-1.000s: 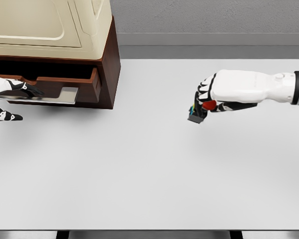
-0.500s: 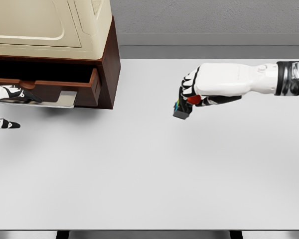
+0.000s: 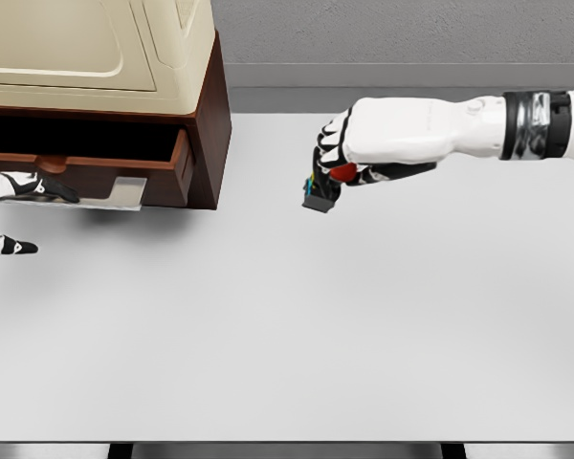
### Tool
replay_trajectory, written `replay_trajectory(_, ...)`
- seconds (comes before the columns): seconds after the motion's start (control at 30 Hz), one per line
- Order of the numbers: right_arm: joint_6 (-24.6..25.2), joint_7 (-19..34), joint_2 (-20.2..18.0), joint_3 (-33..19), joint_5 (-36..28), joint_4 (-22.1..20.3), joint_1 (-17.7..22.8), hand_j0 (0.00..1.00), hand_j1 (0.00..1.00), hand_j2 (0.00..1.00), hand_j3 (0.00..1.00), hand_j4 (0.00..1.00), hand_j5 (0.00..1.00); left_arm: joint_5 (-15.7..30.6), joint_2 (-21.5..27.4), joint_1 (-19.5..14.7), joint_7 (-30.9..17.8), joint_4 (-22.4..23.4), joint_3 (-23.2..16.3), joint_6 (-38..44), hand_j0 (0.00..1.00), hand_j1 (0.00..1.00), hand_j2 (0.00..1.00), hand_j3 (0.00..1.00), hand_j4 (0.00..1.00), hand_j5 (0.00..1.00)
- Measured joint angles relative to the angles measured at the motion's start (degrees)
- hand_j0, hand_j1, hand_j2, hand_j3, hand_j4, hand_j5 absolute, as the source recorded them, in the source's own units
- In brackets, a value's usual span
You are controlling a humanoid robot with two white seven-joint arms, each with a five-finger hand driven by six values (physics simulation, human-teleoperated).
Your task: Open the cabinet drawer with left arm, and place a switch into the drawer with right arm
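Behind white table — grey wall

Right hand: glossy white shell on palm back and knuckles, black joints and black underside along the fingers. Forearm white and smooth; dark grey and black banded cuff towards the elbow, then white again. Left hand, by the cabinet: white finger segments, black joints, small black marks.
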Motion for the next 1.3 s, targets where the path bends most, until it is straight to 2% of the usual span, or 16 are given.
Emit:
replay_trajectory(0.23,0.0,0.0,1.6,0.1,-0.6,0.7,-1.7,0.42,0.42,0.42,0.42,0.42,0.42,0.1,1.2,1.5,0.6,-0.9,0.1,0.0,0.80,0.80,0.80,0.80,0.80,0.80)
replay_trajectory(0.6,0.0,0.0,5.9,2.0,-0.9,3.3,-6.4,0.42,0.42,0.42,0.42,0.42,0.42,0.1,2.5,1.6,0.3,-1.7,-0.4,-0.6,0.78,0.78,0.78,0.78,0.78,0.78)
replay_trajectory(0.93,0.0,0.0,9.4,3.7,-1.9,6.4,-10.6,0.42,0.42,0.42,0.42,0.42,0.42,1.6,3.5,2.5,0.5,-1.9,-0.4,-0.5,0.78,0.78,0.78,0.78,0.78,0.78)
replay_trajectory(1.3,0.0,0.7,15.1,5.8,-1.9,11.3,-14.8,0.42,0.42,0.42,0.42,0.42,0.42,1.9,4.6,3.3,1.0,-2.6,-0.4,-0.5,0.76,0.76,0.76,0.76,0.76,0.76)
